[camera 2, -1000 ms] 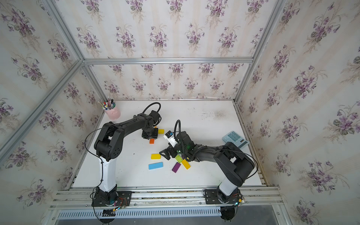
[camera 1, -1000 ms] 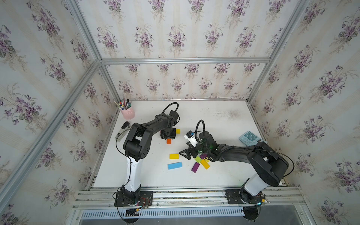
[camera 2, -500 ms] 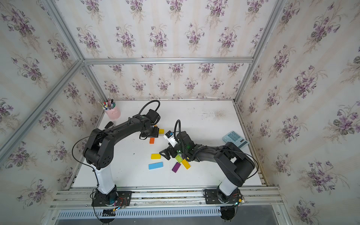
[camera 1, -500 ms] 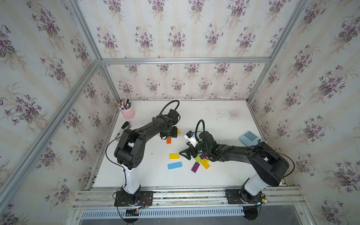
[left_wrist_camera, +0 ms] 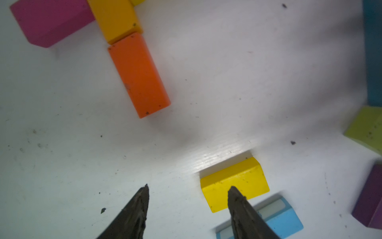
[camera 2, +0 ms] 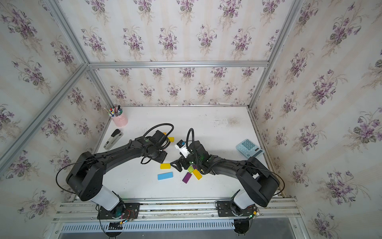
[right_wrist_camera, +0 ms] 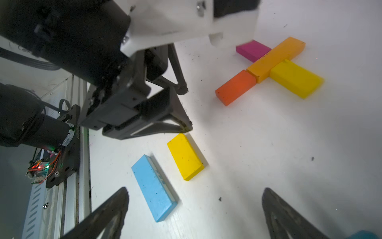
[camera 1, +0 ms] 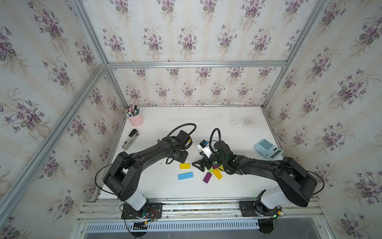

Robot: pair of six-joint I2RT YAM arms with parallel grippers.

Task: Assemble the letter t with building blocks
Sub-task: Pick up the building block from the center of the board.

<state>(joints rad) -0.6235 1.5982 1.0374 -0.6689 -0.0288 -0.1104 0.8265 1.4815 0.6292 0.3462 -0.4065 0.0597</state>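
Four building blocks lie joined on the table: magenta [right_wrist_camera: 253,50], amber [right_wrist_camera: 277,58], yellow [right_wrist_camera: 295,80] and orange [right_wrist_camera: 235,87]. My left gripper [left_wrist_camera: 189,186] is open and holds nothing; it hangs between the orange block [left_wrist_camera: 138,76] and a loose yellow block [left_wrist_camera: 233,184], with one fingertip over that block's edge. A light blue block [camera 1: 185,175] lies just in front of it. My right gripper [right_wrist_camera: 195,188] is open wide and empty, near the light blue block [right_wrist_camera: 153,188]. Lime [camera 1: 211,170], yellow [camera 1: 217,173] and purple [camera 1: 207,177] blocks lie under the right arm.
A pale blue calculator [camera 1: 267,148] lies at the right edge. A stapler [camera 1: 130,139] and a pink pen cup [camera 1: 135,120] stand at the back left. The two wrists are close together at mid-table. A teal block [left_wrist_camera: 374,51] shows at the left wrist view's edge.
My left gripper has drawn back from the orange block toward the table's front and the loose yellow block, and its jaws stand wider. The right arm has moved a little.
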